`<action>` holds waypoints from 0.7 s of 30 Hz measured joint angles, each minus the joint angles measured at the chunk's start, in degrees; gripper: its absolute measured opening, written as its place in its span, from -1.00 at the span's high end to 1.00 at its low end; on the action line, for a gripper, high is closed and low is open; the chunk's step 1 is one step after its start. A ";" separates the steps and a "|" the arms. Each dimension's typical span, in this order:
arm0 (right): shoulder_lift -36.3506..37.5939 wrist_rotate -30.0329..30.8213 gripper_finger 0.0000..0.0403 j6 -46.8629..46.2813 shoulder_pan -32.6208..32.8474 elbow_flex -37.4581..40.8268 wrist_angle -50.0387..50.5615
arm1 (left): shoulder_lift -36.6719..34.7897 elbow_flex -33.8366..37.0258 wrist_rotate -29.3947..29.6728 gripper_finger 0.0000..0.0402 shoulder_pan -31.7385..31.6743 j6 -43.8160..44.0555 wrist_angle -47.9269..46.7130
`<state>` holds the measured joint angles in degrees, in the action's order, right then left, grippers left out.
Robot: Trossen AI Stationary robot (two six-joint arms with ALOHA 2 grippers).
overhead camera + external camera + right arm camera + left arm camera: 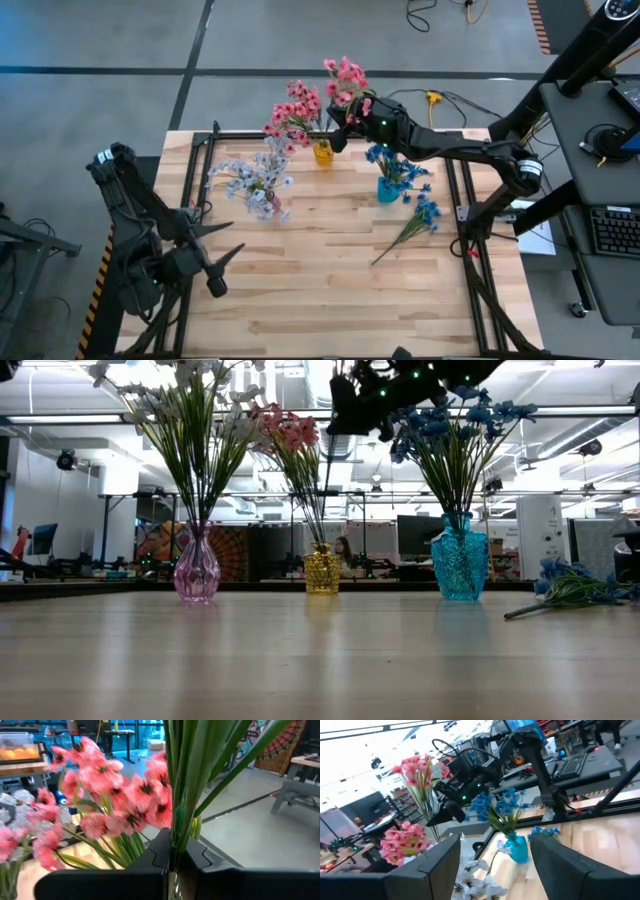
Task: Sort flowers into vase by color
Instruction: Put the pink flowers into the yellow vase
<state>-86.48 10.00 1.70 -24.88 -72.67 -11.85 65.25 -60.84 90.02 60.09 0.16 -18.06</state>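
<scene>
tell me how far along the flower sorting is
Mostly done. The pink vase holds white flowers, the yellow vase pink flowers, the blue vase blue flowers. In hand: the right tool is shut on a pink sprig above the yellow vase. Left: one blue sprig lying on the table. The left tool waits open.

Left gripper (492,865) fingers (427,865) spread apart, nothing between them, dark, in foreground. Beyond: teal vase (518,849) on wooden bench (600,840), blue flowers (492,807) standing in it. Loose blue sprig (545,831) lying on bench just beside vase. White blossoms (475,885) low between fingers. Pink flowers (402,842) in near cluster. Right arm (530,755) reaches in above blue flowers; its gripper (447,812) clamps pink sprig (415,770), held upright. Keyboard (570,766) on desk behind.
</scene>
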 joint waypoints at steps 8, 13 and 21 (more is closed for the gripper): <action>0.00 0.04 0.95 -0.25 -0.44 1.76 -0.86 | 0.00 0.00 0.04 -0.11 0.40 -0.28 -0.04; -1.05 0.02 0.95 -0.70 -0.56 1.80 -1.53 | 0.00 0.00 0.04 -0.11 0.40 -0.31 -0.07; -4.10 0.25 0.95 -0.58 -0.64 1.80 -2.71 | 0.00 0.00 0.04 -0.11 0.40 -0.31 -0.60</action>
<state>-90.58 10.25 1.13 -25.52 -70.87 -14.56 65.25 -60.84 90.06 60.49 -0.14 -18.67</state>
